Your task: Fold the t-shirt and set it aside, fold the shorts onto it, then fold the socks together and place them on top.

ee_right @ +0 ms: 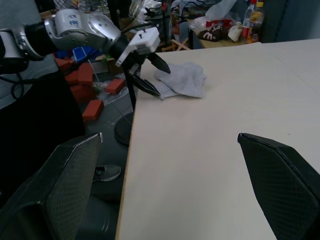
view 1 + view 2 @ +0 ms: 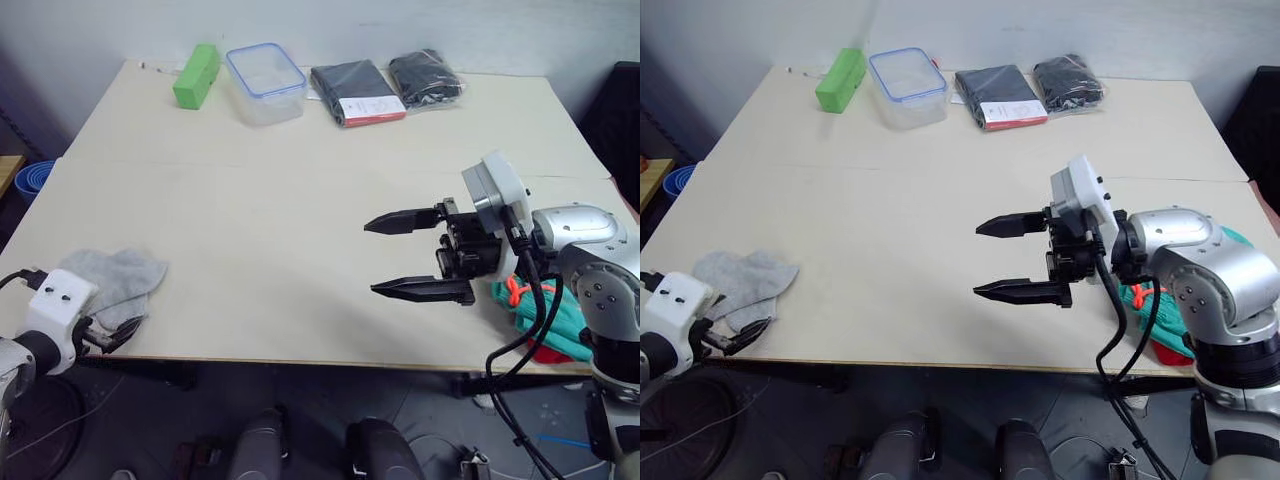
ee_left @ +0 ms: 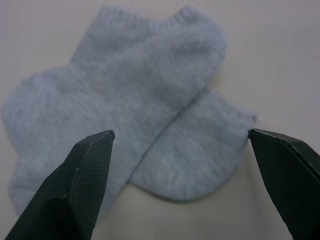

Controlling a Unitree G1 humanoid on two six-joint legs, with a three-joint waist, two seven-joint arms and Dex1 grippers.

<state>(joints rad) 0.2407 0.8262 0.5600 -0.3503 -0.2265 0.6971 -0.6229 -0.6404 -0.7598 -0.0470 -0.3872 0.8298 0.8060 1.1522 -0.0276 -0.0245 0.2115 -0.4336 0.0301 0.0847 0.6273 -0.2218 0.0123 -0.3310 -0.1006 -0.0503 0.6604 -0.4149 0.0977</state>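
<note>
Pale tabletop carries the socks at its near left corner, overlapping — the left end effector sits just at their near edge. Right end effector hovers over the middle right, fingers spread, empty. Shorts lie bunched at the near right edge, red t-shirt showing beneath. Left wrist view: spread fingers frame the socks without touching. Right wrist view: its fingers wide apart over bare tabletop.

Grey socks overlapped; shorts atop t-shirt
</note>
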